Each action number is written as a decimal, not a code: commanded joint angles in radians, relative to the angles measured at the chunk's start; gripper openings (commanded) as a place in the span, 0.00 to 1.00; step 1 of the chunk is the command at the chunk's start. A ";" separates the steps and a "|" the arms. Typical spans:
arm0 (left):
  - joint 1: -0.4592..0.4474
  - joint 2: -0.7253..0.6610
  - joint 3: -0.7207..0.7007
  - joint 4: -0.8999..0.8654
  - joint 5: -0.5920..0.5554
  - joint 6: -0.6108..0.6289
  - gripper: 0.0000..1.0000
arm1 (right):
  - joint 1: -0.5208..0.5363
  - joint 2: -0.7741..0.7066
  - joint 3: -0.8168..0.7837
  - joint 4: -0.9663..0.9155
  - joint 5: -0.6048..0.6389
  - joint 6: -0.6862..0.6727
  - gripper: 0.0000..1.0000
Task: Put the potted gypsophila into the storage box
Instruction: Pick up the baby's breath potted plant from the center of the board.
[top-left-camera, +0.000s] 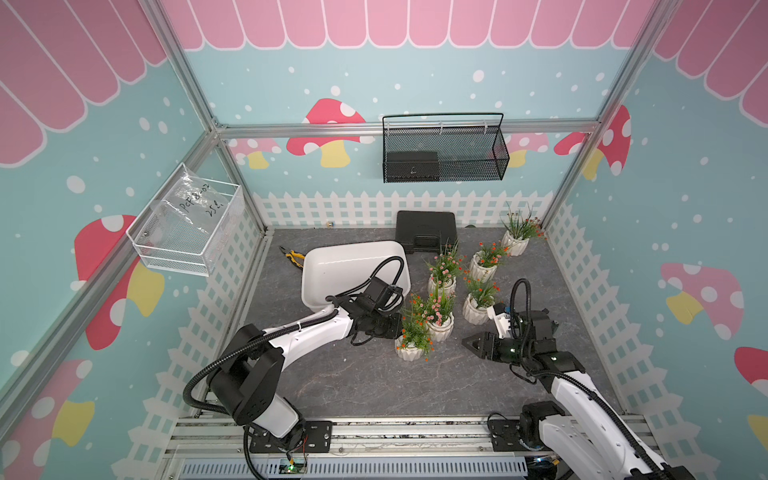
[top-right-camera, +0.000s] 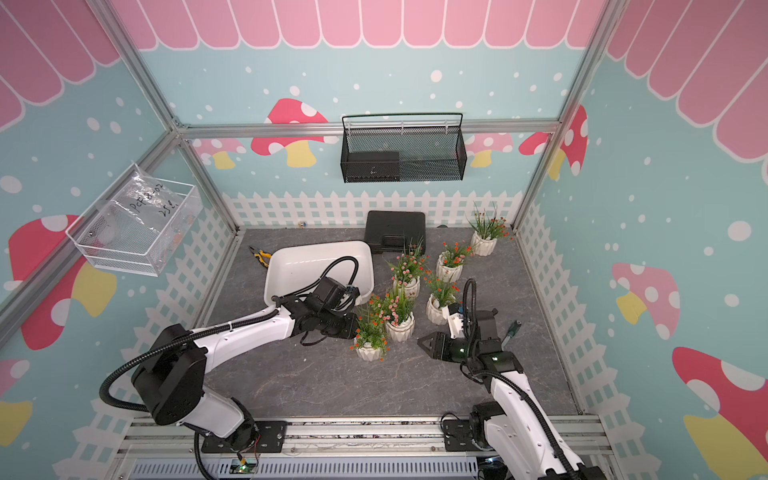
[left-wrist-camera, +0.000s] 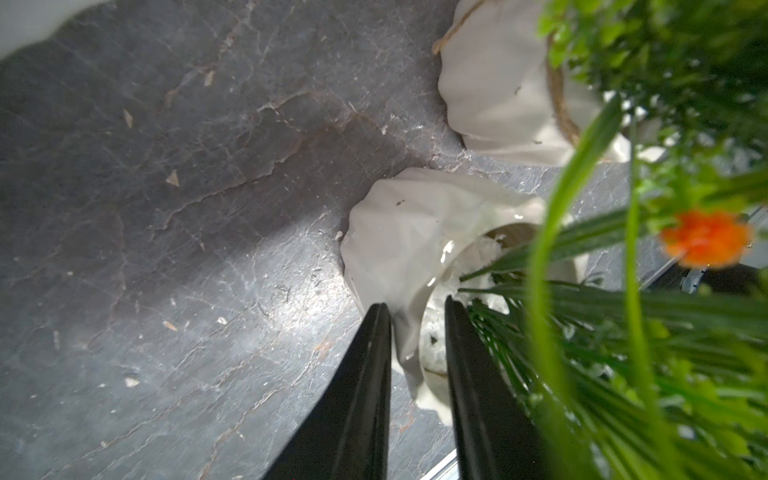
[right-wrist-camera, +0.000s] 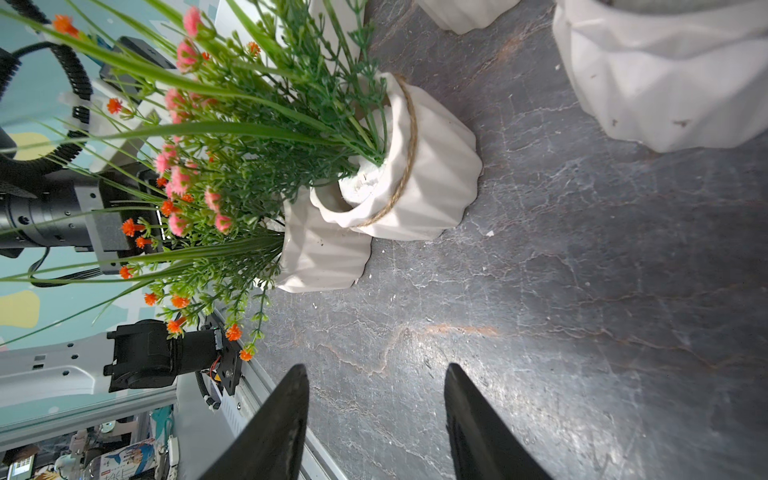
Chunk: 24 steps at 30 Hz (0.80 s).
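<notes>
Several potted gypsophila stand in a cluster right of centre in both top views, white ribbed pots with green sprigs and orange or pink flowers. The front pot (top-left-camera: 409, 353) (left-wrist-camera: 399, 232) stands on the table. My left gripper (left-wrist-camera: 415, 301) (top-left-camera: 401, 331) is closing on its rim, one finger outside the wall and one inside against the white filling. A pink-flowered pot (top-left-camera: 439, 328) touches it behind. The storage box (top-left-camera: 316, 266), a glossy white tub, lies behind my left arm and holds nothing. My right gripper (right-wrist-camera: 376, 368) (top-left-camera: 469, 343) hovers open over bare table, right of the front pot.
A black hard case (top-left-camera: 426, 237) lies at the back behind the pots. Yellow-handled pliers (top-left-camera: 293, 255) lie left of the tub. A black wire-mesh basket (top-left-camera: 444, 153) hangs on the back wall and a white wire basket (top-left-camera: 187, 224) on the left wall.
</notes>
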 joint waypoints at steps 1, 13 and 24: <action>-0.006 0.012 0.021 0.005 -0.015 0.019 0.26 | 0.006 -0.005 -0.003 0.012 -0.011 -0.013 0.55; -0.009 0.038 0.012 0.004 -0.049 0.029 0.22 | 0.006 -0.028 -0.011 0.010 -0.027 -0.018 0.56; -0.015 0.072 0.012 0.017 -0.056 0.029 0.16 | 0.006 -0.029 -0.007 0.007 -0.025 -0.022 0.56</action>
